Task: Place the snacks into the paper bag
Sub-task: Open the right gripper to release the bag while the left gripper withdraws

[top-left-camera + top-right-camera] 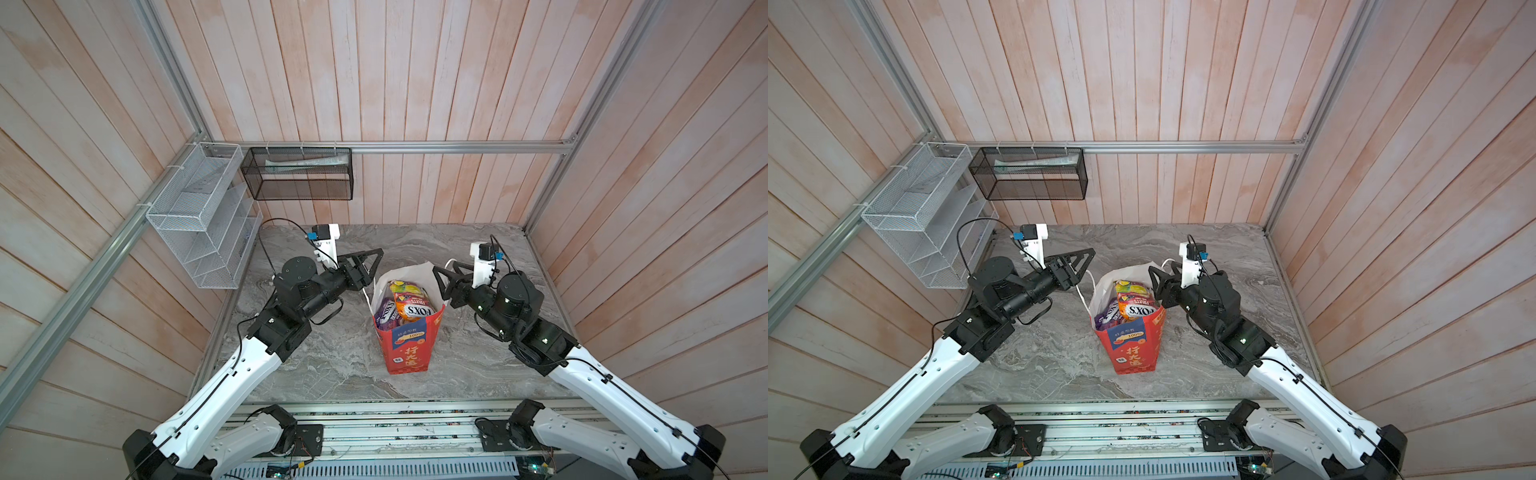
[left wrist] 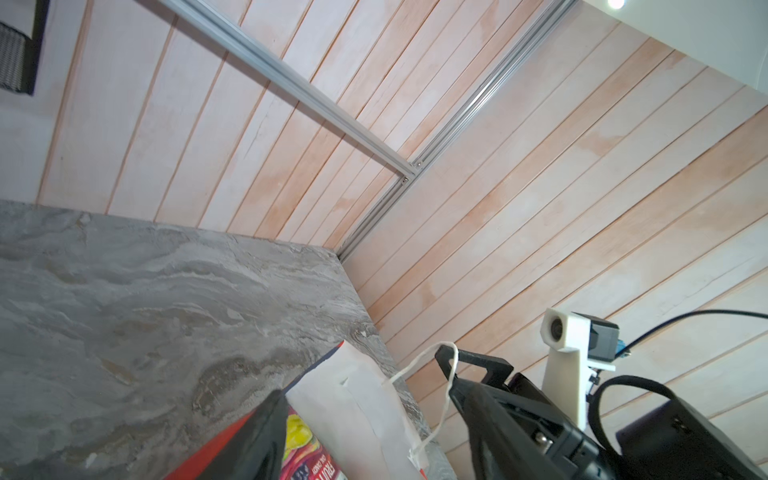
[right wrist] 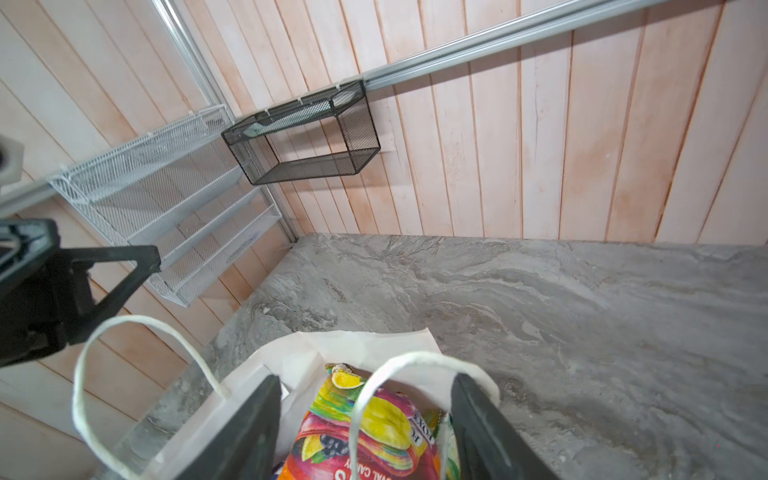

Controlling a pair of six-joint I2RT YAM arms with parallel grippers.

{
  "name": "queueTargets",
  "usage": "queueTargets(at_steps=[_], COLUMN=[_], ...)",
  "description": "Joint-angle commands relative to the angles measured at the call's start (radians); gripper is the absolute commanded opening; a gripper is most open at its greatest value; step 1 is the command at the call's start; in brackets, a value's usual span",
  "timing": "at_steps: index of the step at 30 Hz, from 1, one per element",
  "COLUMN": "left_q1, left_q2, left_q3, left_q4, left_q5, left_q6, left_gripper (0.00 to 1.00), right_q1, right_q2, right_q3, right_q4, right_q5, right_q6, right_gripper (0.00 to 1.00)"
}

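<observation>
A grey marbled table (image 1: 332, 374) is shown with a red paper bag (image 1: 409, 353) stood upright at its middle, the snacks (image 1: 413, 309) packed inside up to its mouth. The left gripper (image 1: 372, 266) is held spread just beside the bag; the right gripper (image 1: 439, 282) is spread at the rim, a white cord handle (image 3: 419, 354) draped over one finger.

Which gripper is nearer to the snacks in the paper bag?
Right. The right gripper is open over the paper bag's right rim, just above the snacks. The left gripper, also open, appears beside the left rim, outside the bag.
</observation>
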Motion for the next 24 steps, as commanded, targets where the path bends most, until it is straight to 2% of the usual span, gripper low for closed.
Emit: queueTargets(at_steps=[1,5,11,13,16,17,24], left_q1=[-0.002,-0.001,-0.001,-0.001,-0.001,-0.001,-0.002], left_q2=[-0.030,-0.058,-0.152,-0.190,-0.249,-0.268,-0.335], left_q3=[-0.006,-0.003,-0.007,-0.012,-0.025,-0.032,-0.063], left_q4=[0.026,0.020,0.011,0.005,-0.006,-0.009,-0.092], left_q5=[-0.024,-0.021,-0.030,-0.056,-0.119,-0.146,-0.396], left_q6=[0.016,0.015,0.006,0.009,0.016,0.016,-0.018], left_gripper=[0.74,0.77,0.79,0.81,0.89,1.00,1.00], right_q1=[-0.002,-0.002,-0.002,-0.002,-0.002,-0.002,-0.002], right_q2=[-0.035,-0.055,-0.123,-0.145,-0.181,-0.192,-0.269], right_q3=[-0.006,-0.013,-0.037,-0.043,-0.058,-0.061,-0.120], right_q4=[-0.008,-0.016,-0.013,-0.008,0.004,0.008,0.060], right_q5=[0.089,0.123,0.207,0.212,0.234,0.245,0.339], right_q6=[0.029,0.037,0.040,0.038,0.037,0.036,0.021], right_gripper=[0.81,0.90,0.92,0.96,0.98,0.98,0.98])
